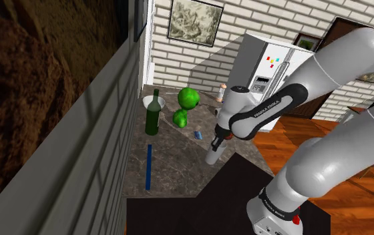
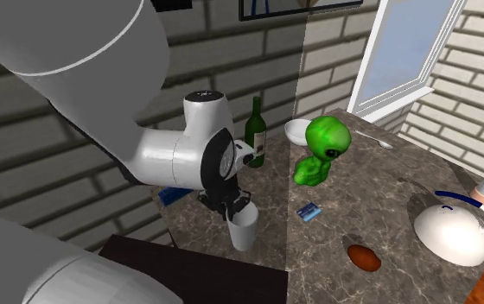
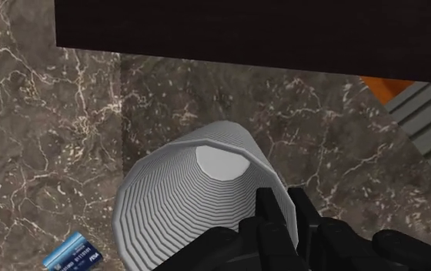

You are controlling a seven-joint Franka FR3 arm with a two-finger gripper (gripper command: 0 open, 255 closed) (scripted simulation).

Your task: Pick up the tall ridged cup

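Brick walls are framing a brown marble tabletop [image 2: 378, 186], where the white arm's gripper [image 2: 237, 205] is reaching down onto a pale ridged cup [image 2: 243, 231]. The jaws are pinching the cup's rim, nearly closed, with one finger [image 3: 266, 212] inside the wall and the other outside. The cup is standing upright well apart from a green alien [image 2: 322, 148], with a blue card [image 2: 309, 211] lying between them. A green bottle [image 2: 255, 134] and a white bowl [image 2: 301, 129] are sitting just beside the alien, and a white kettle [image 2: 452, 229] is resting farther from it.
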